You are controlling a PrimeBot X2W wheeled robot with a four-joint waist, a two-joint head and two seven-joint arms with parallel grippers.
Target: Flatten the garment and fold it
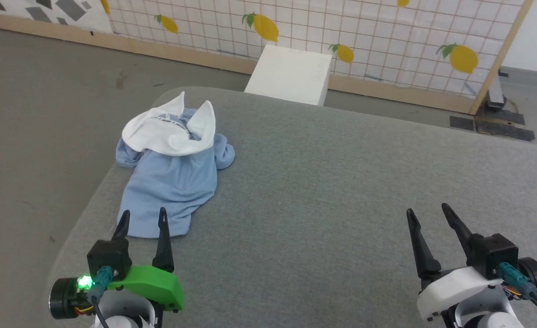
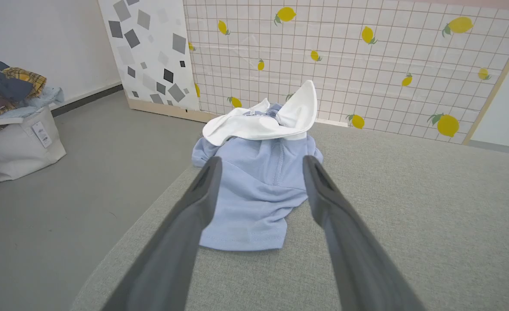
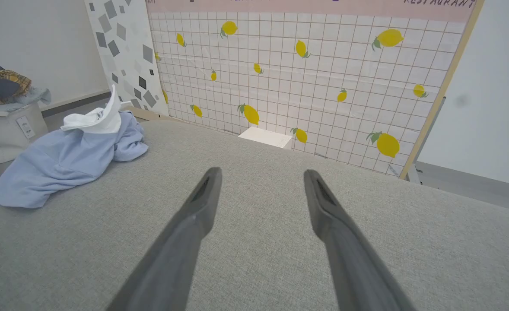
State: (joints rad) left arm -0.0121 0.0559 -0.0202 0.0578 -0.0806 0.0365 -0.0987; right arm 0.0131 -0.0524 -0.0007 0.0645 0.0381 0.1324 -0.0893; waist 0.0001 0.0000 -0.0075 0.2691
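Garment (image 1: 170, 177) crumpled near table edge (image 1: 86, 214).

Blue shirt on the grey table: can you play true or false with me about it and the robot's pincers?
1. The garment lies near the left edge of the table. True.
2. The garment is neatly folded. False: it is bunched up, with its white part sticking up at the far end.
3. The left pincer is squeezing the garment. False: it is open and grips nothing.
4. The right pincer is open over bare table. True.
5. A white box stands beyond the table. True.
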